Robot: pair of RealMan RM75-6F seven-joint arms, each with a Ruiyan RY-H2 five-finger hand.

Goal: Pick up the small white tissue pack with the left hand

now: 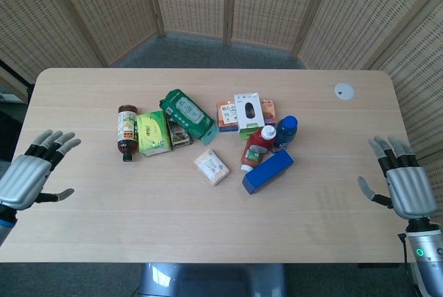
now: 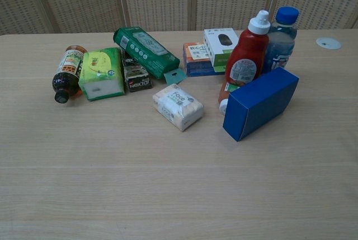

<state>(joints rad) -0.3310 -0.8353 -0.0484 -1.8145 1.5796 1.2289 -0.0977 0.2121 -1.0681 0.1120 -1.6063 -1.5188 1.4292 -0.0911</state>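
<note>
The small white tissue pack [image 1: 212,167] lies flat near the table's middle, in front of the other goods; the chest view shows it too [image 2: 178,106]. My left hand [image 1: 31,176] hovers at the table's left edge, open with fingers spread, far left of the pack. My right hand [image 1: 403,182] is open at the right edge, holding nothing. Neither hand appears in the chest view.
Around the pack stand a blue box [image 1: 268,171], a red ketchup bottle [image 1: 257,147], a blue-capped water bottle [image 1: 285,132], a green wipes pack [image 1: 187,115], a yellow-green tissue pack [image 1: 153,133], a dark bottle [image 1: 127,130] and a white box [image 1: 248,113]. A white disc [image 1: 344,91] sits far right.
</note>
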